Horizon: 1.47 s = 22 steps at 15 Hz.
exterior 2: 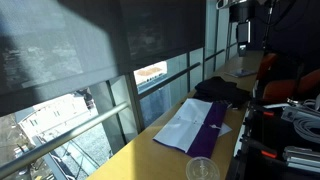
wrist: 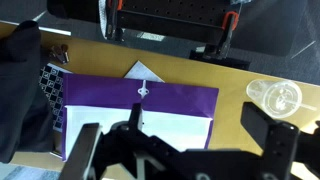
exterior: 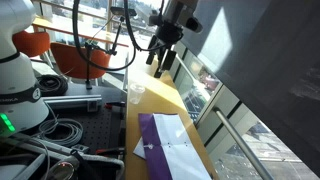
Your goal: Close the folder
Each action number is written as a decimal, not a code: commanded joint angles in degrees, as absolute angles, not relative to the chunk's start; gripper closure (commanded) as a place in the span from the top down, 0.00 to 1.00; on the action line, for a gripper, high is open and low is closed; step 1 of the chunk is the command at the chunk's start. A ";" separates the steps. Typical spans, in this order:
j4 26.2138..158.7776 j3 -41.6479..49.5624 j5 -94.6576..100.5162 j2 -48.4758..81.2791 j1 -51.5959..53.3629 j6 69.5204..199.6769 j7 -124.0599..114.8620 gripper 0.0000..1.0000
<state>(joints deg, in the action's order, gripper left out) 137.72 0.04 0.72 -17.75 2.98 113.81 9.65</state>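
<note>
The purple folder (wrist: 180,100) lies flat on the wooden table, with white sheets exposed beside its purple cover. A small white mark sits on the cover. The folder shows in both exterior views (exterior: 152,140) (exterior 2: 207,135). My gripper (wrist: 176,125) is open and empty, and hangs well above the folder without touching it. It is high over the middle of the table in both exterior views (exterior: 160,62) (exterior 2: 242,40).
A clear plastic cup (wrist: 277,96) stands on the table near the folder and shows in both exterior views (exterior: 137,93) (exterior 2: 201,168). A black cloth (wrist: 15,80) (exterior 2: 222,92) and a black-and-white checkered object (wrist: 52,85) lie on the folder's other side. Windows run along the table edge (exterior 2: 150,85).
</note>
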 commanded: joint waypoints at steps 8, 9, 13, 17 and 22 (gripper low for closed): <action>136.78 0.65 1.22 -12.54 2.61 119.33 12.07 1.00; 135.99 1.24 0.62 -10.28 2.53 122.11 13.83 1.00; 129.97 3.79 -4.64 1.38 1.49 133.47 23.03 1.00; 118.53 3.44 -13.36 14.55 -3.38 135.23 31.77 1.00; 102.61 1.33 -14.31 29.85 -10.89 133.12 34.89 1.00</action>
<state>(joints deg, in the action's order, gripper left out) 112.89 3.21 -13.69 21.26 -7.07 135.71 33.57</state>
